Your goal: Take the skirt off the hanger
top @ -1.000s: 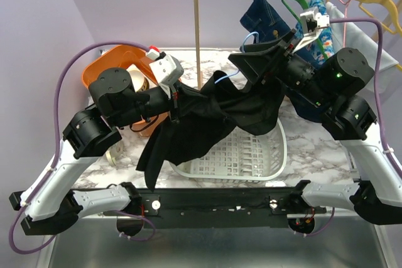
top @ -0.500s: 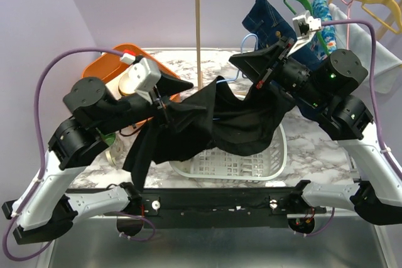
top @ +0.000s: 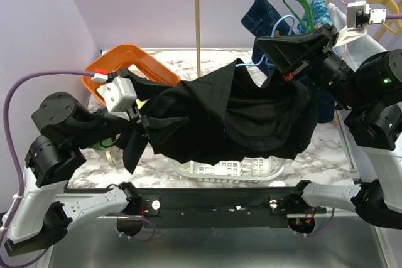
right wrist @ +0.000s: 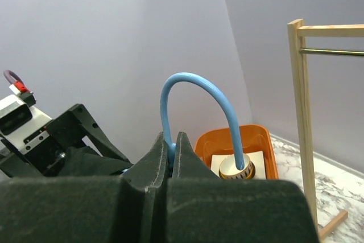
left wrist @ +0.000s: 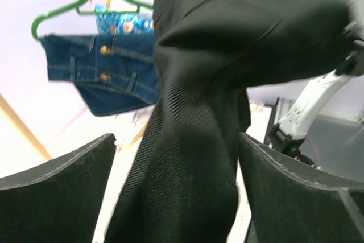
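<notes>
My left gripper (left wrist: 177, 163) stood wide, the skirt (top: 239, 111) passing loose between its fingers; my right gripper (right wrist: 170, 146) was clamped on the blue hanger (right wrist: 193, 86).

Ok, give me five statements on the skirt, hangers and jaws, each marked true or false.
1. The right jaws are shut on the blue hanger's hook. True.
2. The left jaws are clamped on the black skirt. False: they stand wide open, fabric hanging between them.
3. The skirt lies folded inside the white basket. False: it is draped in the air above the basket.
4. A denim garment hangs on a green hanger. True.
5. The orange bin sits at the table's right. False: it is at the back left.
</notes>
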